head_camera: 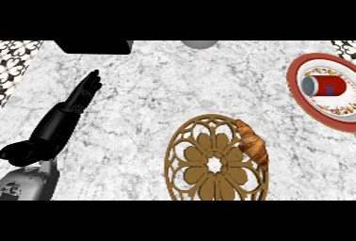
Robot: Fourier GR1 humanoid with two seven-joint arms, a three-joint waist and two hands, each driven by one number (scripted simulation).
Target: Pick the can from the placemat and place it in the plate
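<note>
While off the placemat (215, 162), can (329, 85) on plate (300, 70) (croissant (253, 142) nearby).

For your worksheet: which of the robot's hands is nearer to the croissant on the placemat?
Left. The left hand rests open well to the left of the croissant, which lies on the placemat's right edge. The right hand is not in view, so only the left can be placed.

Glossy black left robot hand (69, 110) with slim segmented fingers, rounded black wrist, grey metallic forearm (24, 183)
</note>
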